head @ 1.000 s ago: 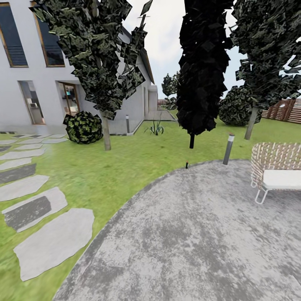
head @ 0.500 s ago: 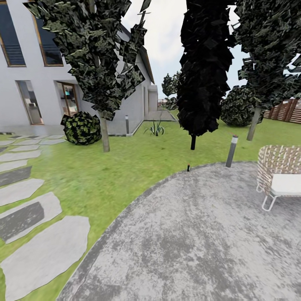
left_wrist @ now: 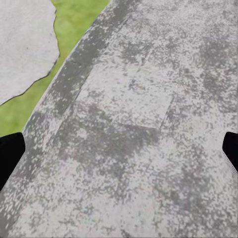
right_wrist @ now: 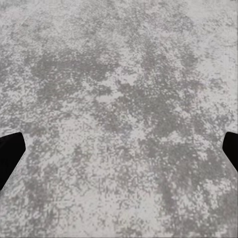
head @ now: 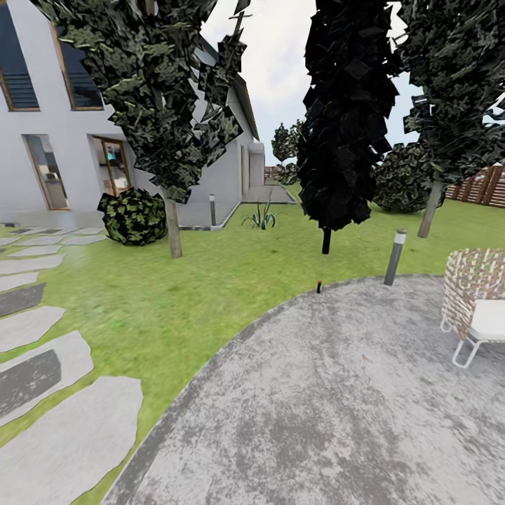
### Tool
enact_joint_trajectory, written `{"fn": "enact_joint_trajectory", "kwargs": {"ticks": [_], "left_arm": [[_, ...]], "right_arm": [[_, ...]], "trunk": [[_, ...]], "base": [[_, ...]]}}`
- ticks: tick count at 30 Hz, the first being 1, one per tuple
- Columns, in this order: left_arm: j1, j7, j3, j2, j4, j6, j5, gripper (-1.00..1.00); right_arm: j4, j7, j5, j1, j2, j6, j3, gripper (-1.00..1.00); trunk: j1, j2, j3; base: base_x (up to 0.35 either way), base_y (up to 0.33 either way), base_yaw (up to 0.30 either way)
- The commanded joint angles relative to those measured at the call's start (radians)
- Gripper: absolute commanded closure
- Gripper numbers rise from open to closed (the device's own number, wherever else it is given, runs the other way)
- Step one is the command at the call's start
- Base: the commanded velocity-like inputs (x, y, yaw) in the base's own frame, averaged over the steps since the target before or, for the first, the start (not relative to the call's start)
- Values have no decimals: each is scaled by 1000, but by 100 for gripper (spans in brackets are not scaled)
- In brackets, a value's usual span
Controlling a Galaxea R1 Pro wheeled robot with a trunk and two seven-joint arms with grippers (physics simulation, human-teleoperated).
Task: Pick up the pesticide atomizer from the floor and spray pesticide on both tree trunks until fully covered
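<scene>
Two trees (head: 172,105) flank one atomizer (head: 318,286); left hand (left_wrist: 119,153) and right hand (right_wrist: 119,153) both spread wide.

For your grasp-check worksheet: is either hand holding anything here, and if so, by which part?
Nothing is held. Left hand and right hand are open, with bare grey paving between their fingertips.

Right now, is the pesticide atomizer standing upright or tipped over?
Upright: the pesticide atomizer stands as a small vertical post at the paved patch's far edge, beside the grass.
</scene>
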Motion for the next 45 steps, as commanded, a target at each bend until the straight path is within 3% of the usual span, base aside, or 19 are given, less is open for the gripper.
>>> {"fn": "enact_joint_trajectory", "kwargs": {"ticks": [1,7,28,45], "left_arm": [[-1,1,3,1,1,-3,-1,-100],[-1,1,4,2,0,-3,-1,-100],[-1,1,3,2,1,-3,-1,-100],[-1,1,5,3,0,-3,-1,-100]], "right_arm": [[1,1,1,-1,0,-2,-1,-100],[1,2,2,-1,0,-2,-1,-100],[1,2,2,-1,3,-2,1,-100],[-4,-5,-1,-1,-1,-6,-2,-100]], "trunk": [[1,0,-1],[1,0,-1],[1,0,-8],[1,0,-25]], "base": [[338,0,0],[338,0,-73],[338,0,-261],[338,0,-22]]}}
